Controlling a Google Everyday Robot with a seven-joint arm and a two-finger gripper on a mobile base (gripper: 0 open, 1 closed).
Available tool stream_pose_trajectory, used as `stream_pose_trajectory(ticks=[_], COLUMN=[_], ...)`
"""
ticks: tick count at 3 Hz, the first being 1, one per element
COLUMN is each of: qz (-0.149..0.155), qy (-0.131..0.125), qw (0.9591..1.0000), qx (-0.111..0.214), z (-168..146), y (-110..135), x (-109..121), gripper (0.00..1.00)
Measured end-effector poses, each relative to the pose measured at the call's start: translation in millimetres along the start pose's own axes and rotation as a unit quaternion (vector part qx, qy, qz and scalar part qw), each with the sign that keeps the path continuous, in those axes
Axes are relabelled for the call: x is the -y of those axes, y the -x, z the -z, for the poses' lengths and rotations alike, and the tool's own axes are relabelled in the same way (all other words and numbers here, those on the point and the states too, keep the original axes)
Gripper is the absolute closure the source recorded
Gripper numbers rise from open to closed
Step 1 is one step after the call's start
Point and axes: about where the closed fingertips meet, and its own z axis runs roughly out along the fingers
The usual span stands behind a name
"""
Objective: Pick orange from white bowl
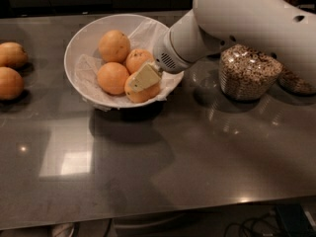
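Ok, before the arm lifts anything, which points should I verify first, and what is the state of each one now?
1. Gripper on target: it rests on the front orange inside the white bowl. Ok.
2. Firm hold on that orange: cannot tell.
3. Neighbour: another orange lies right beside the target and may roll when it goes. Not ok.
4. Paper lining free of the gripper: cannot tell.
5. Glass jar stands apart from the bowl, at the right, under the arm. Ok.
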Motion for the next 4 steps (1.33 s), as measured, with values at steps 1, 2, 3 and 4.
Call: stream_pose_trajectory(ticks=[1, 2, 3, 4], qz=[-0.005, -0.011, -0.017, -0.021], qy=[-0.004, 0.002, 0.015, 0.018], qw=[1.0000, 0.9999, 0.9996, 0.9993], qx=[-0.005, -0.010, -0.018, -0.026], z=[-1, -7, -18, -28], y=[-5, -10, -15, -18], x=[-2, -9, -19, -24], gripper=[0.31, 0.32, 0.27, 0.30])
